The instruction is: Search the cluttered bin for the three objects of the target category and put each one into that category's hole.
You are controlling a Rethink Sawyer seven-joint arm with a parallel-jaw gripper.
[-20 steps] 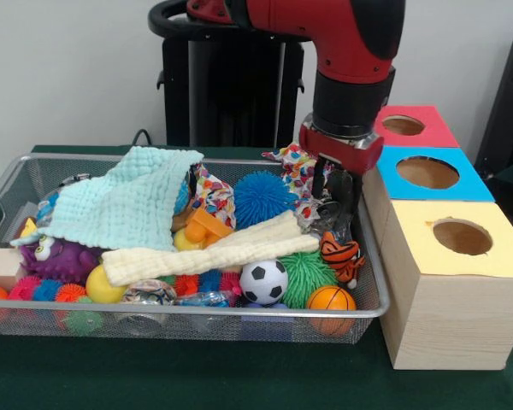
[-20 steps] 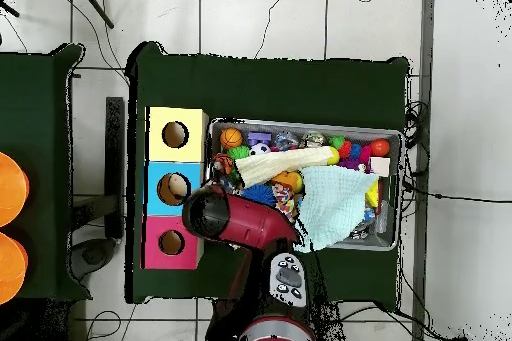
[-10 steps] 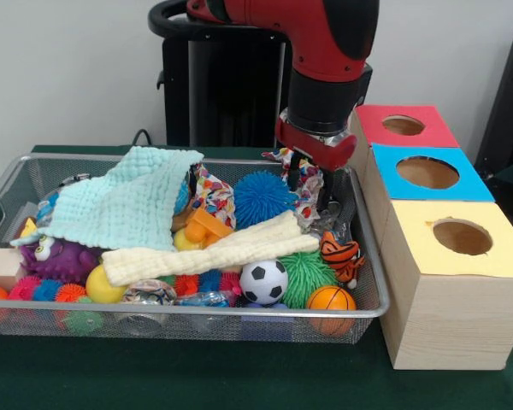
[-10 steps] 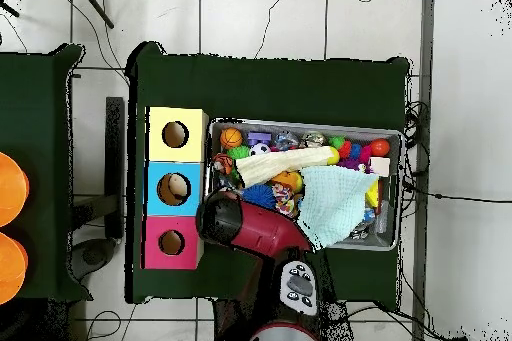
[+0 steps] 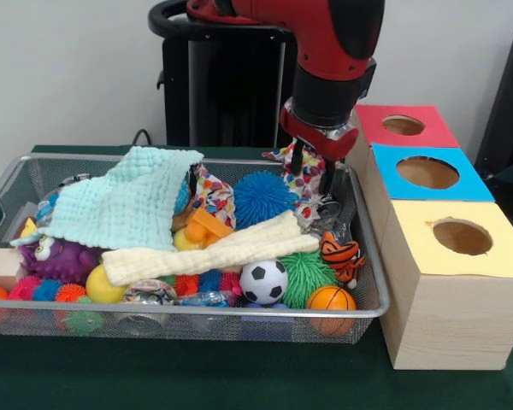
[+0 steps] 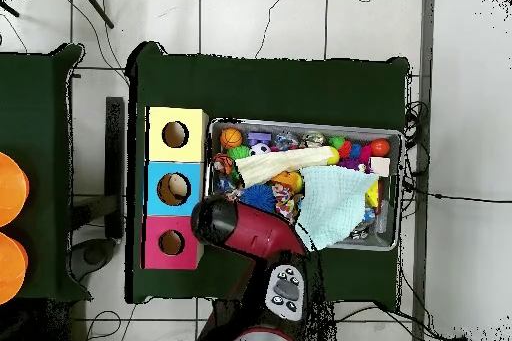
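- The target category is not given, so which three objects count cannot be told; the candidates all lie in the wire bin among cloths, spiky balls and soft toys.
- The gripper hangs over the bin's corner at about two o'clock, just above a patterned cloth, with the spiky blue ball at its nine o'clock.
- Two dark fingers stand apart with only the patterned cloth visible between them, so it looks open and empty.
- My reading: this is the search step, with no pick made yet.
- The three-hole box sits at three o'clock: red hole, blue hole, yellow hole.
- Next calls for a descent onto one item and a clean closure clear of the cloth.
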